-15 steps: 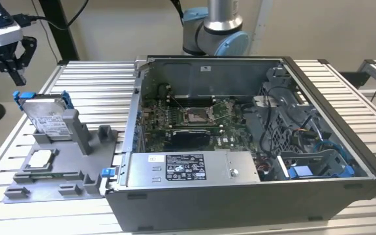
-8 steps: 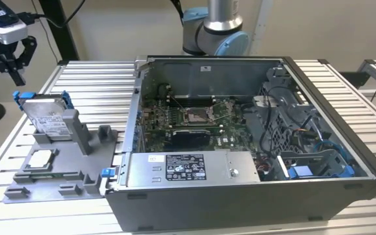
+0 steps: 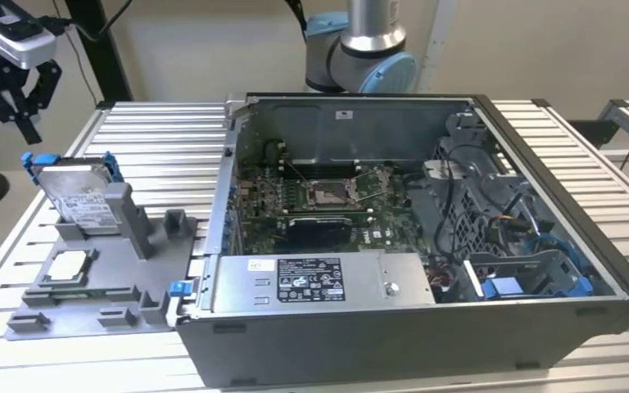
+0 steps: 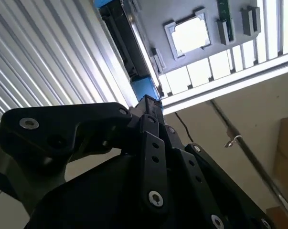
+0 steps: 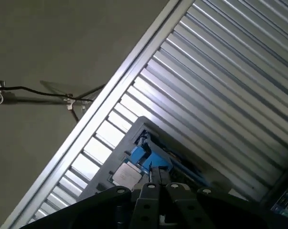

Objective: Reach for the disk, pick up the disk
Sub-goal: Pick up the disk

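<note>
Find the disk (image 3: 75, 193) leaning upright in the grey holder (image 3: 118, 288) on the surface (image 3: 164, 131), at the exterior view's left of the computer case (image 3: 402, 344). Above and beyond it, spread the pincer (image 3: 25, 123), closed and empty, before descending; then square up across the flat faces.

Open air above the upright disk (image 3: 74, 195); grey holder post (image 3: 119, 214) just beside it, computer case (image 3: 380, 352) further off.
</note>
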Controlling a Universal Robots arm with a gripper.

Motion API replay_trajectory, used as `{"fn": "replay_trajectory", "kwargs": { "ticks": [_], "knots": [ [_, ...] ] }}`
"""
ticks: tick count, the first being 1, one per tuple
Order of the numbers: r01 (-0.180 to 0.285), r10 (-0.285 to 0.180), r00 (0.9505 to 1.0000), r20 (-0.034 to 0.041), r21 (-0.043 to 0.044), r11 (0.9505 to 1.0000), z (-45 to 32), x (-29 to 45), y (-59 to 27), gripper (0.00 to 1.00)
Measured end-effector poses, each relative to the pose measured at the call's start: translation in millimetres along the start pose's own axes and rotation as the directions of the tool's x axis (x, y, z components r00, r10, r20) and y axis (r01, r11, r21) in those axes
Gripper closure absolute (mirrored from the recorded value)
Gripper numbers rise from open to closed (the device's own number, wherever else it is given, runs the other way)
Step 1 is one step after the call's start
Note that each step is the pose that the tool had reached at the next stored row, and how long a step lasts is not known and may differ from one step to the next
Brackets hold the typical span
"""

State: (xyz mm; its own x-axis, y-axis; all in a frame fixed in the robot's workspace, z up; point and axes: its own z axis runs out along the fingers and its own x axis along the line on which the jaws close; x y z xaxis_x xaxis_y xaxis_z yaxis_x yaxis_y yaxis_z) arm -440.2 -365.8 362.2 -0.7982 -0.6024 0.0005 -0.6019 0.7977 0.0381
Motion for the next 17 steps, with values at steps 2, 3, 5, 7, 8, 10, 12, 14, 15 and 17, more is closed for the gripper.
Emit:
{"fn": "replay_trajectory", "kwargs": {
  "ticks": [2, 3, 5, 7, 8, 10, 12, 14, 15, 17],
  "knots": [
    [0.037, -0.037, 0.9993, -0.0013, 0.0001, 0.9993, 0.0, 0.0, 0.0, 1.0],
    [0.054, -0.054, 0.9986, -0.002, 0.0, 0.9986, 0.0, 0.0, 0.0, 1.0],
    [0.09, -0.09, 0.9959, -0.0034, -0.0001, 0.9959, 0.0, 0.0, 0.0, 1.0],
    [0.126, -0.126, 0.992, -0.0048, -0.0002, 0.992, 0.0, 0.0, 0.0, 1.0],
    [0.144, -0.144, 0.9895, -0.0055, -0.0003, 0.9895, 0.0, 0.0, 0.0, 1.0],
    [0.18, -0.18, 0.9837, -0.0069, -0.0005, 0.9837, 0.0, 0.0, 0.0, 1.0],
    [0.216, -0.216, 0.9763, -0.0082, -0.0008, 0.9764, 0.0, 0.0, 0.0, 1.0],
    [0.252, -0.252, 0.9677, -0.0096, -0.0011, 0.9677, 0.0, 0.0, 0.0, 1.0],
    [0.269, -0.269, 0.9631, -0.0103, -0.0012, 0.9632, 0.0, 0.0, 0.0, 1.0],
    [0.303, -0.303, 0.9528, -0.0116, -0.0016, 0.9529, 0.0, 0.0, 0.0, 1.0]
  ]
}}
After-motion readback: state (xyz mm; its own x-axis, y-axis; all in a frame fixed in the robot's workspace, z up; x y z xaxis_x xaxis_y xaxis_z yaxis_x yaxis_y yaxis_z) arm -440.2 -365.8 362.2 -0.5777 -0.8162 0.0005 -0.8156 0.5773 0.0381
